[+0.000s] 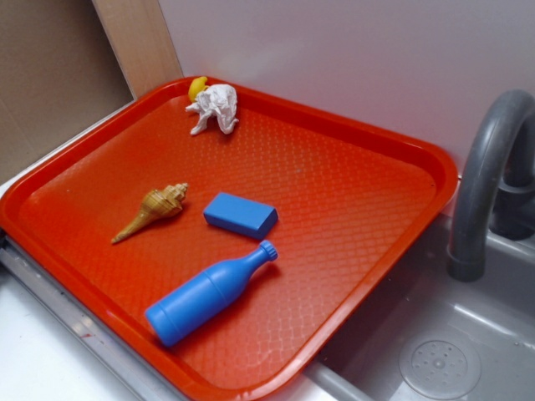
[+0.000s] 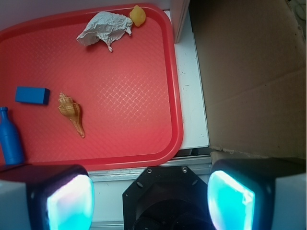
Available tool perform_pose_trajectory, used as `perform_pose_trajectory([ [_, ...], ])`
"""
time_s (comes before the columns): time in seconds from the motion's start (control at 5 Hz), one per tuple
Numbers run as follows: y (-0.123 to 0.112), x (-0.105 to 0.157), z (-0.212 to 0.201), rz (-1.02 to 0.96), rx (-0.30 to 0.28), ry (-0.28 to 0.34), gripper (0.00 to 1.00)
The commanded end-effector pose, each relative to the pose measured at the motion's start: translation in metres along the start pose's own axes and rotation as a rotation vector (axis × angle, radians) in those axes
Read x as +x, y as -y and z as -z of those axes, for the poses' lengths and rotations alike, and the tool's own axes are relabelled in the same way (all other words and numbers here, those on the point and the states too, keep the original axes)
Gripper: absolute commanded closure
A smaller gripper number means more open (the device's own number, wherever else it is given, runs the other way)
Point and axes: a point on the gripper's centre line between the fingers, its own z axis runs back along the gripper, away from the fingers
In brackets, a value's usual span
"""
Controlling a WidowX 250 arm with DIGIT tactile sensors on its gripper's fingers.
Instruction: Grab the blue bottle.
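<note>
The blue bottle (image 1: 207,293) lies on its side near the front edge of the red tray (image 1: 359,209), cap pointing back and right. In the wrist view the blue bottle (image 2: 9,139) shows at the far left edge, partly cut off. My gripper (image 2: 151,199) is open, its two glowing pads wide apart with nothing between them. It hovers over the white counter just outside the tray's rim (image 2: 175,96), well away from the bottle. The gripper does not appear in the exterior view.
On the tray lie a small flat blue block (image 1: 241,215), a tan spiral shell (image 1: 155,208), a crumpled white paper (image 1: 215,107) and a yellow toy (image 1: 198,87). A grey faucet (image 1: 485,167) and sink (image 1: 435,359) stand to the right. Cardboard (image 2: 249,76) borders the counter.
</note>
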Motion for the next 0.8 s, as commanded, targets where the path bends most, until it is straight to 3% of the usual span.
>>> perform_pose_trajectory([
  [0.0,0.0,0.0,0.0,0.0,0.0,0.0,0.0],
  [0.4,0.087,0.017,0.013,0.128,-0.093,0.082,0.0],
  [0.6,0.13,0.014,0.03,0.204,-0.094,0.068,0.0],
])
